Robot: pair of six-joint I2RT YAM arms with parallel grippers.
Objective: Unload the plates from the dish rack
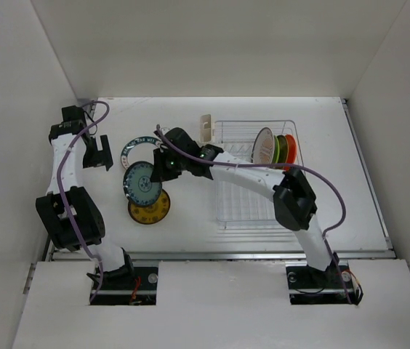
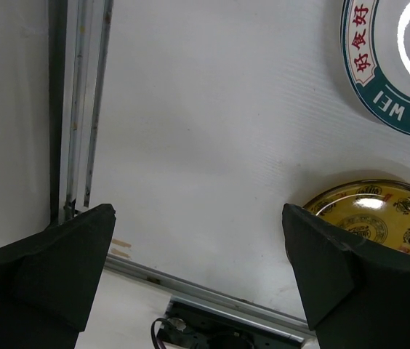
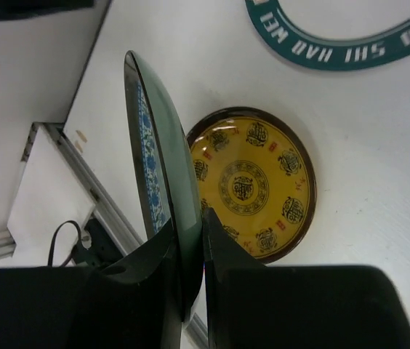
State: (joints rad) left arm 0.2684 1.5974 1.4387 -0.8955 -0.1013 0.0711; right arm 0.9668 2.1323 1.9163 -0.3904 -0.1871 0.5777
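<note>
Right gripper (image 3: 190, 240): nearly closed. I see its fingers (image 3: 234, 254) pinching the rim of the teal plate (image 3: 163, 167), one on each face.
Teal plate: held on edge and tilted, rising straight out of the jaws.
Yellow plate (image 3: 252, 185): flat on the table (image 1: 190, 233), just past the fingertips on the held plate's back side. From above, the teal plate overlaps its edge. I cannot tell whether they touch.
White plate (image 1: 138, 151): flat, beyond the right gripper and close to it, apart from the yellow plate.
Left gripper (image 2: 198, 214): jaws wide apart with nothing between them, over bare table. I see both flat plates off to one side of it.
Rack (image 1: 256, 123): well apart from the right gripper, back along its arm. White-centred plate (image 1: 264, 145), green plate (image 1: 280, 149) and orange plate (image 1: 290, 150) stand upright together in its slots.
</note>
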